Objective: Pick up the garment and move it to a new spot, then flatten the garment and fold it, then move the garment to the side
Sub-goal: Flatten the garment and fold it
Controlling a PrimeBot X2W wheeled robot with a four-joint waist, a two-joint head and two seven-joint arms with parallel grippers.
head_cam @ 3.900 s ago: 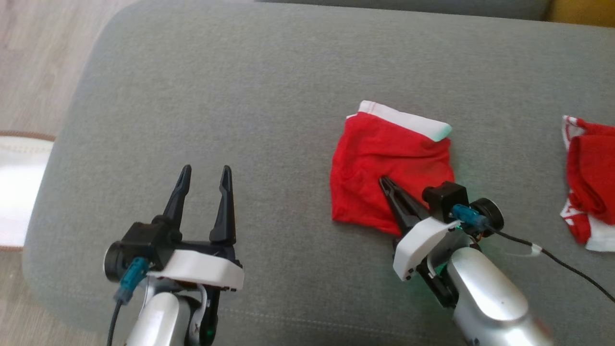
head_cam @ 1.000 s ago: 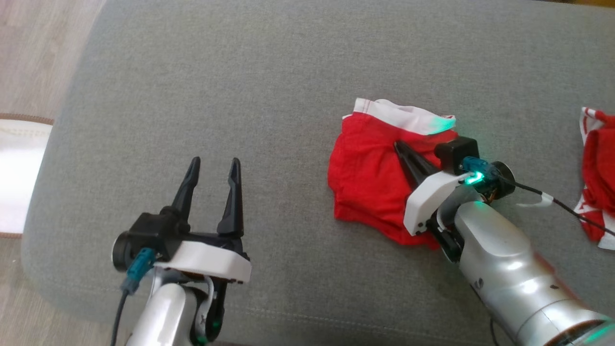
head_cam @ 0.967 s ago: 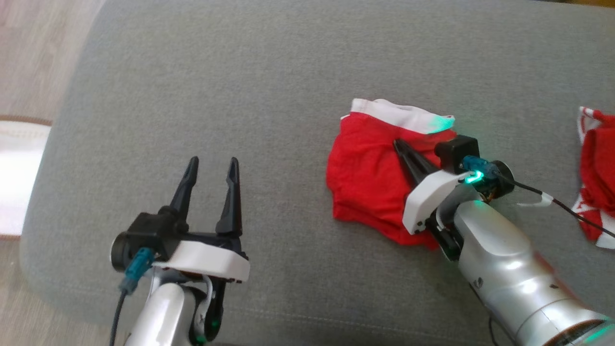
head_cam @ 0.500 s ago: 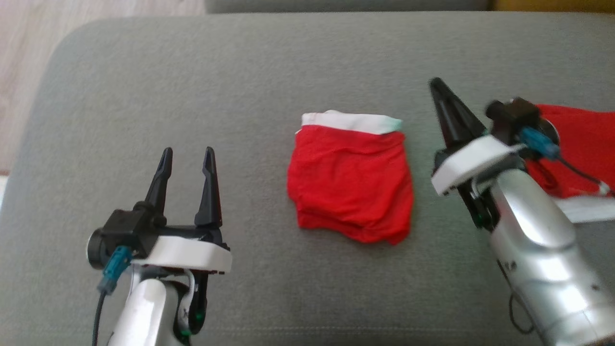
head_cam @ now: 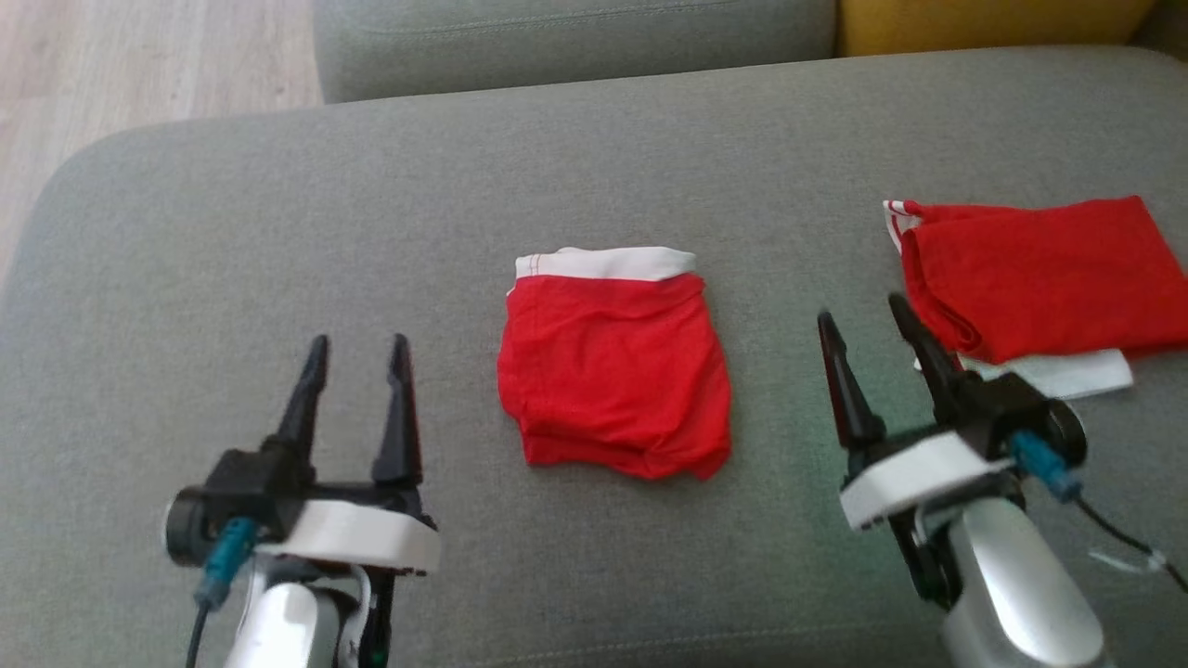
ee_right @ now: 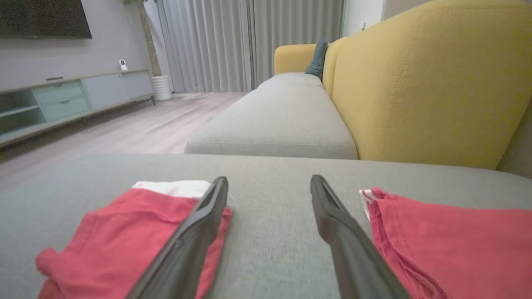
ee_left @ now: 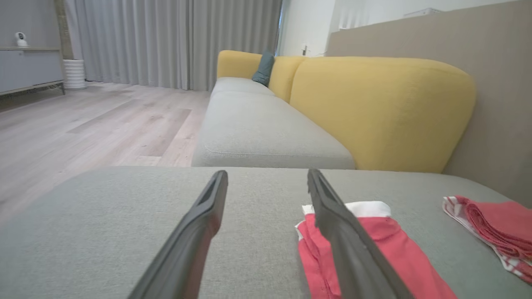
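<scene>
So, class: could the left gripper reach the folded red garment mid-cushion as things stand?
Probably yes. The left gripper is open, and only bare grey cushion lies between it and the folded garment to its right.

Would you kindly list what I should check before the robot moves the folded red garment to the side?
1. Folded red garment with white waistband lies flat on the grey sofa cushion: ok.
2. Left gripper open, holding nothing: ok.
3. Right gripper open, holding nothing: ok.
4. Right gripper's clearance from the second red garment beside it: cannot tell.
5. Bare cushion left of the folded garment for setting it down: ok.
</scene>
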